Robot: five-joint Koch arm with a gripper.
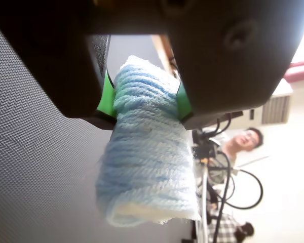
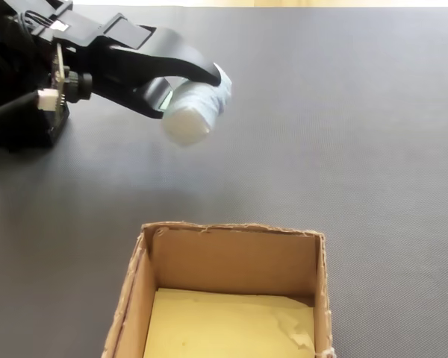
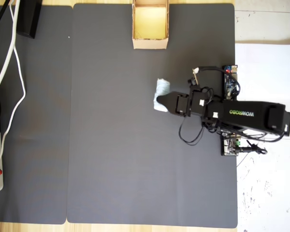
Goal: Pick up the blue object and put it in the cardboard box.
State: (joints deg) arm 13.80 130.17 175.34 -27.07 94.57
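Clamping the blue object (image 2: 195,110) aloft, the hand (image 2: 188,93) is mid-carry and must next travel over the cardboard box (image 2: 231,257), well apart.

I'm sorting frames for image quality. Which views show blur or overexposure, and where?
Wrist view: background right of the blue roll is washed out and soft; the gripper body is dark and blurred. Fixed view: the cardboard box is sharp, a bright strip along the top edge. Overhead view: evenly lit, sharp.

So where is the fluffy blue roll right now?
The blue roll is clamped in the gripper, up off the dark mat. In the overhead view it sits below and slightly right of the cardboard box.
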